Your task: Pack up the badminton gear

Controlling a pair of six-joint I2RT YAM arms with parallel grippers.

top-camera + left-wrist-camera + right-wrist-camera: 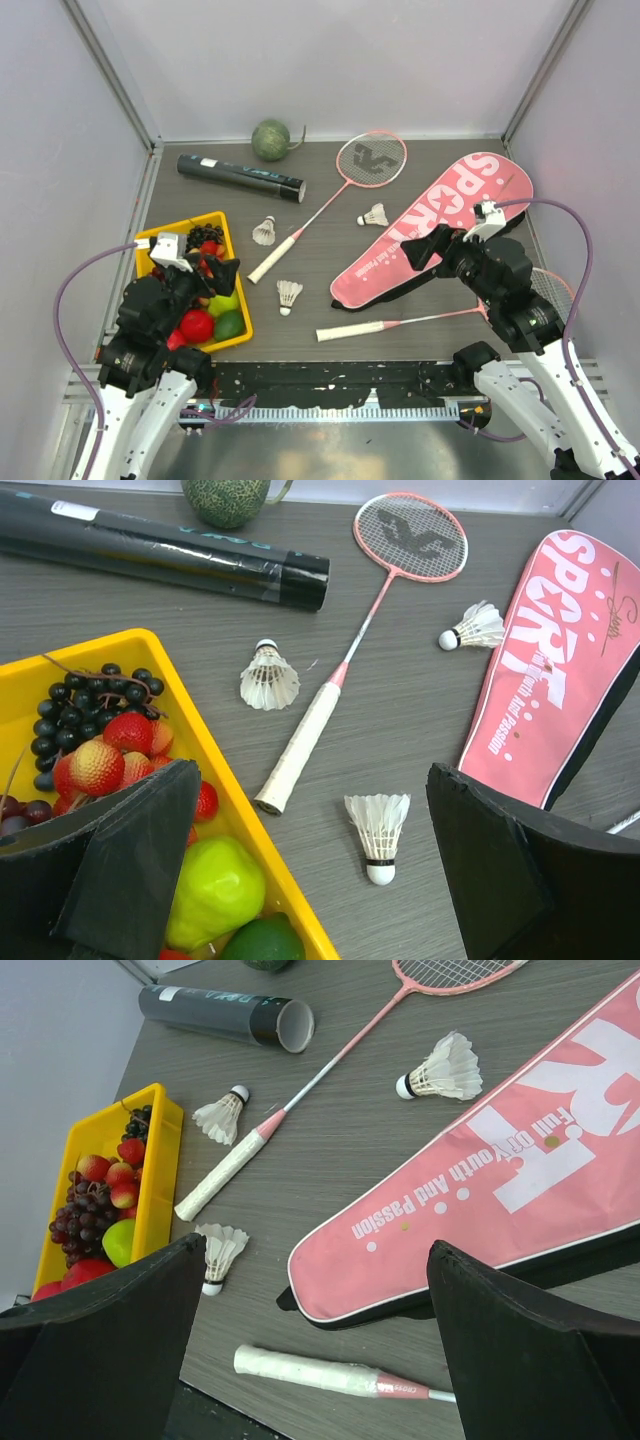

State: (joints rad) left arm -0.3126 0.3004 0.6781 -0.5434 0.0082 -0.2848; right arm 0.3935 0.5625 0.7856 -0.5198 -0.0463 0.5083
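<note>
The pink "SPORT" bag [440, 222] lies at the right. One pink racket [330, 200] lies diagonally in the middle. The second racket [390, 323] lies near the front, its head under my right arm. Three white shuttlecocks lie loose: one [264, 231] left of the handle, one [374, 215] beside the bag, one [289, 295] nearer the front. The black tube [240, 177] lies at the back left. My left gripper [215, 270] is open and empty over the tray's right edge. My right gripper [425, 246] is open and empty above the bag.
A yellow tray [228, 225] with grapes, strawberries and other fruit stands at the front left under my left arm. A green melon [270, 139] sits at the back by the wall. Walls close in the table on three sides.
</note>
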